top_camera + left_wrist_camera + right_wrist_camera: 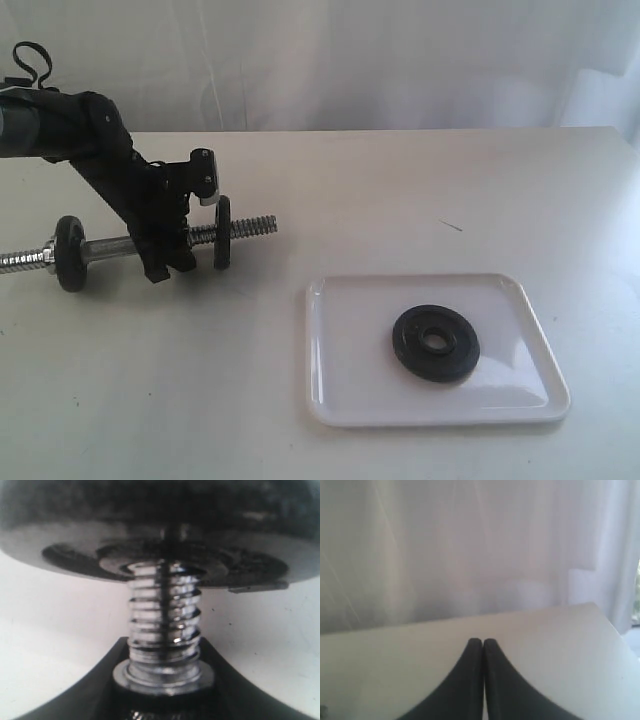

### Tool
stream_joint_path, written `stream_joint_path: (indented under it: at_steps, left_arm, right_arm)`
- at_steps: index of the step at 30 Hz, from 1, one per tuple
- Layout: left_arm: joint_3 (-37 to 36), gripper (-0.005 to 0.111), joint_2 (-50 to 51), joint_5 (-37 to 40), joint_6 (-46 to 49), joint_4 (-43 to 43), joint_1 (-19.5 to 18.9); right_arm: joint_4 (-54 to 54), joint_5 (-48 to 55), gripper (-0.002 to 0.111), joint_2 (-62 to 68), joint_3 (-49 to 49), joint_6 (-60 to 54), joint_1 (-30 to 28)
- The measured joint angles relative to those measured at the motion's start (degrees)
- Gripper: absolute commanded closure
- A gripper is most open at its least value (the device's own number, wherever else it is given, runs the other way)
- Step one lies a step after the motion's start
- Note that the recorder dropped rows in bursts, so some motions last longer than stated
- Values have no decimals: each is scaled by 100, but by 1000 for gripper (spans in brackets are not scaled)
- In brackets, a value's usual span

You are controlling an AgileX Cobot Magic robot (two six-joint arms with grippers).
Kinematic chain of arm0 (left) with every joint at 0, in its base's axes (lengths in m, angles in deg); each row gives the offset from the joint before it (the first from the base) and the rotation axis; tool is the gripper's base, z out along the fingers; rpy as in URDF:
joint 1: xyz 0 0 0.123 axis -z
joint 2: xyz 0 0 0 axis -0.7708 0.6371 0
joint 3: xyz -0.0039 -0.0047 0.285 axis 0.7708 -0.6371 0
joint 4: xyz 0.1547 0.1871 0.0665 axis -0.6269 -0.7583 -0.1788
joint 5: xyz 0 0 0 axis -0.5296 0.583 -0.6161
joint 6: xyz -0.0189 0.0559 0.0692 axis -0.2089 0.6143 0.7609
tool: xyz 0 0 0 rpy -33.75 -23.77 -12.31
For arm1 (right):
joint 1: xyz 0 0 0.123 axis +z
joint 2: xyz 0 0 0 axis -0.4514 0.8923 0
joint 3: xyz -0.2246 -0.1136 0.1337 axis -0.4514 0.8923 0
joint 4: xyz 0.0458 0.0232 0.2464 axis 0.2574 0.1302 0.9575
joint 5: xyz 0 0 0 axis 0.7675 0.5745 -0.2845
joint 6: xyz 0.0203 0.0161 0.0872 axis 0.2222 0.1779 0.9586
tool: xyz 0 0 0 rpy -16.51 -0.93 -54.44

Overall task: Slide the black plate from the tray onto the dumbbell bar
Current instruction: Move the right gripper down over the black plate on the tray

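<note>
Matte black plate (pixel 435 343) on glossy tray (pixel 330 400) at four o'clock; two discs (pixel 70 253) on threaded dumbbell bar (pixel 252 226). Left gripper (pixel 170 245) clasps it; right gripper (pixel 483 645) clenched

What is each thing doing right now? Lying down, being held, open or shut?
black plate: lying flat in the tray, not held.
tray: flat on the table.
dumbbell bar: clamped by the left gripper, threaded end bare.
disc by the threaded end: upright on the bar.
disc further along: upright on the bar.
left gripper: shut on the dumbbell bar.
right gripper: shut, empty.
</note>
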Motion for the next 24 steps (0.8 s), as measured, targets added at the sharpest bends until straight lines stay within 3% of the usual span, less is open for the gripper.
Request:
stream_joint_path:
  at_steps: [6, 10, 20, 23, 24]
  left_arm:
    - [0, 107, 0, 0, 0, 0, 0]
    - [0, 107, 0, 0, 0, 0, 0]
    - [0, 107, 0, 0, 0, 0, 0]
    - [0, 107, 0, 0, 0, 0, 0]
    - [0, 107, 0, 0, 0, 0, 0]
  right_arm:
    - [0, 1228, 108, 1723, -954, -802, 101]
    - [0, 1946, 108, 2920, -1416, -1192, 498]
    - [-606, 2935, 108, 5454, -2346, -1358, 1573]
    - [-673, 2988, 107, 5682, -2554, -1358, 1597]
    - [-673, 2979, 102, 5683, -2588, -1358, 1597]
